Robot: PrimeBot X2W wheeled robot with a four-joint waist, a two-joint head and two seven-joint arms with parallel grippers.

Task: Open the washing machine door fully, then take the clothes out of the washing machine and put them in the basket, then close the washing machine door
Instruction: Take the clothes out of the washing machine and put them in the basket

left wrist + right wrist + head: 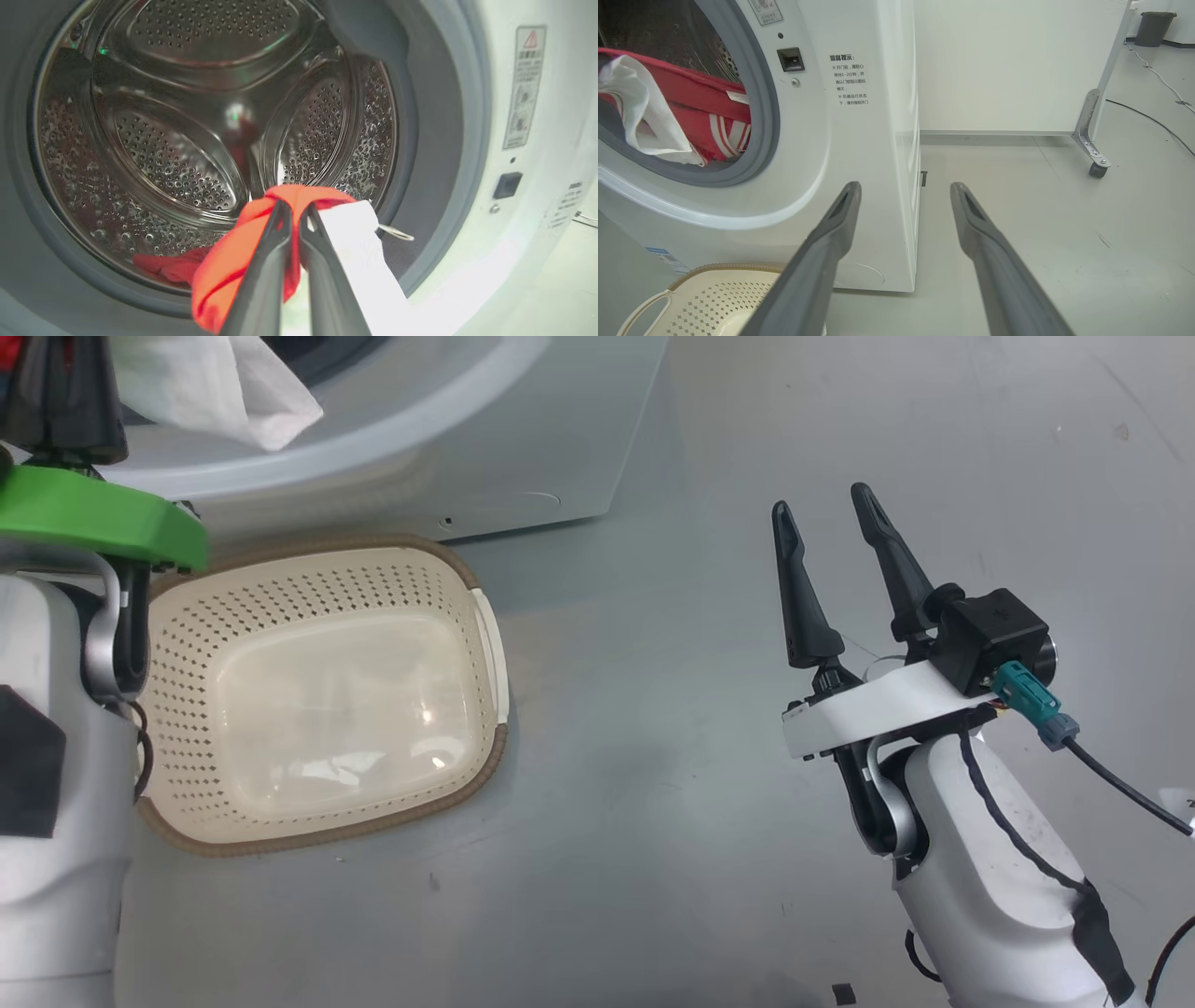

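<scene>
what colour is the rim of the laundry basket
Brown, with a woven look, around the cream perforated basket; it shows best in the head view.

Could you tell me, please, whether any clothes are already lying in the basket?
No, the basket shows a bare cream floor, while the left gripper pinches the red clothes.

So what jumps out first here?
The bright red clothes, pinched in the shut left gripper at the mouth of the washing machine, with its shiny drum behind. Below, an empty cream basket sits on the floor, and the right gripper hangs open to its right.
</scene>
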